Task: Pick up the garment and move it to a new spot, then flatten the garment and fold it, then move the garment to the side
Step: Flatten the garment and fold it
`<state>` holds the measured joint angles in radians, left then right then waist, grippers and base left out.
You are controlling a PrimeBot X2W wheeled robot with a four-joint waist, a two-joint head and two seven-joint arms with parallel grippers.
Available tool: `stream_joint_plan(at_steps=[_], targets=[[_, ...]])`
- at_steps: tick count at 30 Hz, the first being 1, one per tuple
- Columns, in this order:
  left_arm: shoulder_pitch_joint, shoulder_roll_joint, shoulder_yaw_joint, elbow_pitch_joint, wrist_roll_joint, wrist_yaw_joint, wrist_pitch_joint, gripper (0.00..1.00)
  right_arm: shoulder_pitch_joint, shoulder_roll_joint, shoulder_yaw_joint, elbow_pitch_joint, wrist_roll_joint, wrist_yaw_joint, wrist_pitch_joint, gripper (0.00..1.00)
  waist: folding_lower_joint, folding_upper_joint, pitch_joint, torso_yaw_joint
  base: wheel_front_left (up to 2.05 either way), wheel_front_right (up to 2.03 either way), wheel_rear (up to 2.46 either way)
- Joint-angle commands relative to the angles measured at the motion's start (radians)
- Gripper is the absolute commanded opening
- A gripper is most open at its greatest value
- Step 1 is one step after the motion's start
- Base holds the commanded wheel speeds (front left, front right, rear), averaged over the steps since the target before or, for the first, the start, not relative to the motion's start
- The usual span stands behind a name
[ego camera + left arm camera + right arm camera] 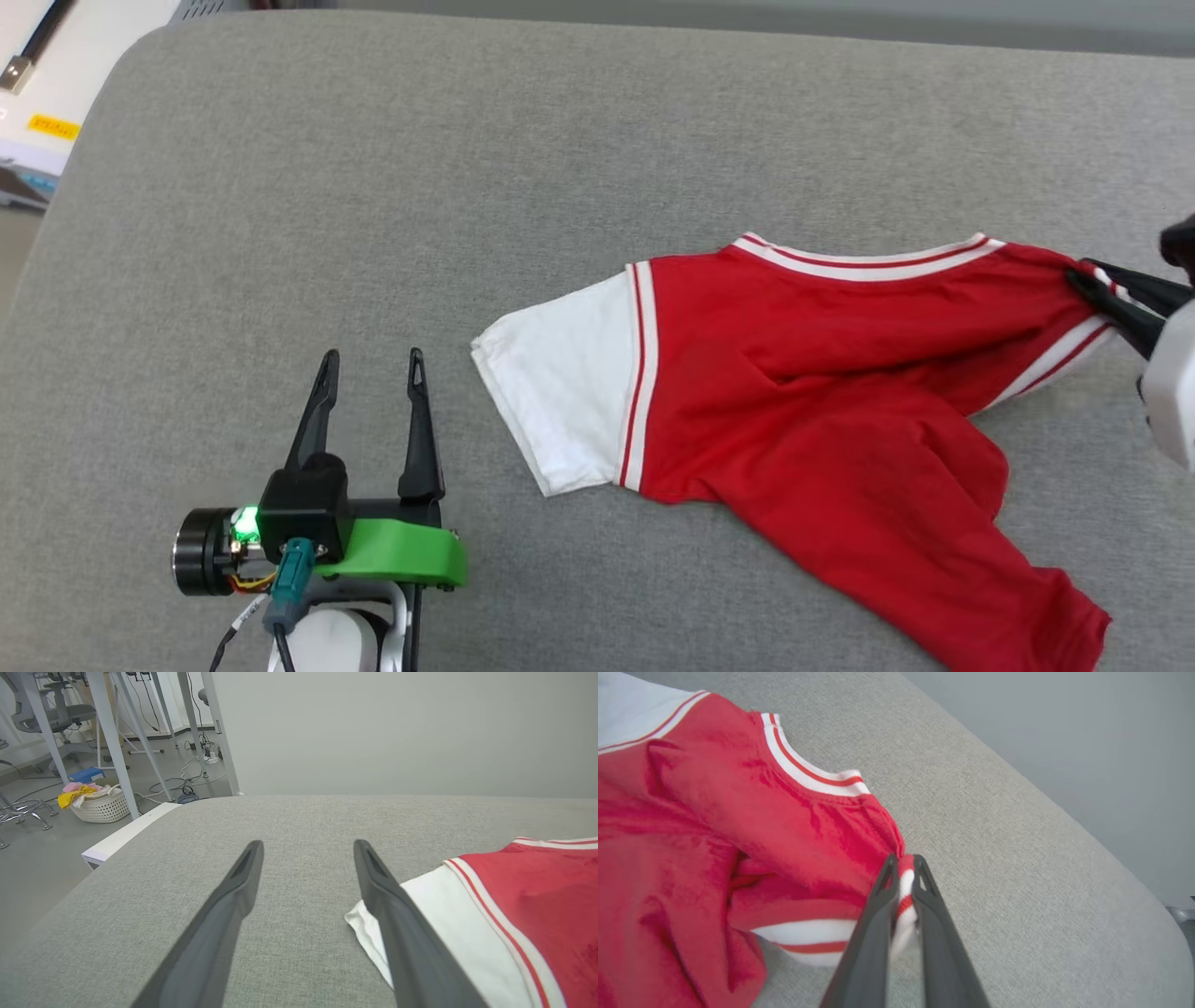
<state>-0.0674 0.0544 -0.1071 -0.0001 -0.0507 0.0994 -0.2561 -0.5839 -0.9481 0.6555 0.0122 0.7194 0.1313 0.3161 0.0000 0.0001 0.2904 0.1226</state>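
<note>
The garment [822,373], a red jersey with a white sleeve and red-white striped trim, lies rumpled on the grey padded table [373,187]. My right gripper [1092,285] at the right edge is shut on the garment's striped trim by the right shoulder; in the right wrist view the fingers [878,914] pinch the bunched trim of the garment [738,826]. My left gripper [373,359] stands open at the lower left, nothing between its fingers, just left of the white sleeve [569,373]. The left wrist view has the sleeve [448,924] beside the right finger [397,919].
The table's rounded left corner [117,854] drops to a floor with a white basket of cloths [98,805] and table legs. A white device with a yellow label [47,112] sits beyond the table's far left corner. A grey wall stands behind.
</note>
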Motion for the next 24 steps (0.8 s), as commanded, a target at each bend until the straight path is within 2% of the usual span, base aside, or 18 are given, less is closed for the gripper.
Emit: stream_joint_plan(at_steps=[1,4,5,9,12,18,24], targets=[[0.015,-0.002,0.003,-0.003,0.006,-0.007,-0.006,1.00,0.058,0.005,-0.059,-0.016,-0.014,-0.001,0.003,0.00,0.0000,-0.0001,-0.044,-0.049,0.00,0.00,0.00],[0.023,-0.003,0.001,-0.004,0.010,-0.012,-0.006,1.00,0.203,0.030,-0.231,-0.065,-0.055,-0.001,0.032,0.00,0.0000,-0.0001,-0.052,-0.064,0.00,0.00,0.00],[0.025,-0.003,0.002,-0.005,0.013,-0.014,-0.006,1.00,0.322,0.065,-0.384,-0.128,-0.104,-0.001,0.072,0.00,0.0000,-0.0001,-0.054,-0.073,0.00,0.00,0.00],[0.020,-0.003,-0.003,-0.005,0.016,-0.019,-0.006,1.00,0.433,0.122,-0.551,-0.234,-0.159,-0.001,0.142,0.00,0.0000,-0.0001,-0.047,-0.074,0.00,0.00,0.00],[0.008,-0.003,-0.012,-0.005,0.015,-0.024,-0.006,1.00,0.462,0.144,-0.622,-0.281,-0.180,-0.001,0.186,0.00,0.0000,-0.0001,-0.033,-0.060,0.00,0.00,0.00],[-0.021,-0.004,-0.035,-0.003,0.005,-0.025,-0.006,1.00,0.428,0.156,-0.667,-0.270,-0.192,-0.001,0.249,0.00,0.0000,-0.0001,0.012,-0.008,0.00,0.00,0.00],[-0.055,-0.004,-0.059,-0.008,-0.011,-0.016,-0.006,1.00,0.285,0.126,-0.581,-0.163,-0.194,-0.001,0.279,0.00,0.0000,-0.0001,0.079,0.044,0.00,0.00,0.00]])
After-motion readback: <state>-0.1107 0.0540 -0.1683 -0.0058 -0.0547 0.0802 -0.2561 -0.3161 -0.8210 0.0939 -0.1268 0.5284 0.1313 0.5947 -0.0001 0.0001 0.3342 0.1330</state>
